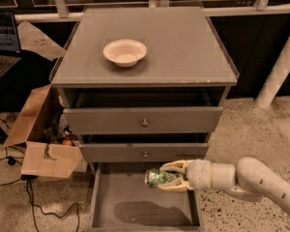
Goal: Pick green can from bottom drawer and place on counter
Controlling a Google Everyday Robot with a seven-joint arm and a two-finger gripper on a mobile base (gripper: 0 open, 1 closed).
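Tool [161, 178] hung over the open bottom drawer [135, 215], toward its right rear. The arm [261, 180] came in from the lower right.

- Tool state: clamped on the green can [156, 177], with one finger [176, 166] over it and the other under it.
- Can: lay on its side in the grip, one end pointing left. It looked clear of the drawer floor, and a dark shadow patch [140, 211] sat on the grey floor below it.
- Bottom drawer: pulled well out, with no other items seen on the floor.
- Surface [193, 52]: carried only a cream bowl [125, 51], upright, left of centre. Can was well apart from it, down at drawer level.
- Two shallower drawers above the tool: top one [183, 120] and middle one [111, 152], each with a small centre knob and a dark gap above the front. Tool sat just below the middle drawer front. Couldn't tell if it touched.

Around the cabinet:
- Open cardboard box [38, 149] on the floor to the left, with cables [34, 202] running beside it.
- Laptop [2, 42] at the far left edge.
- White pipe [280, 66] leaning at the right.
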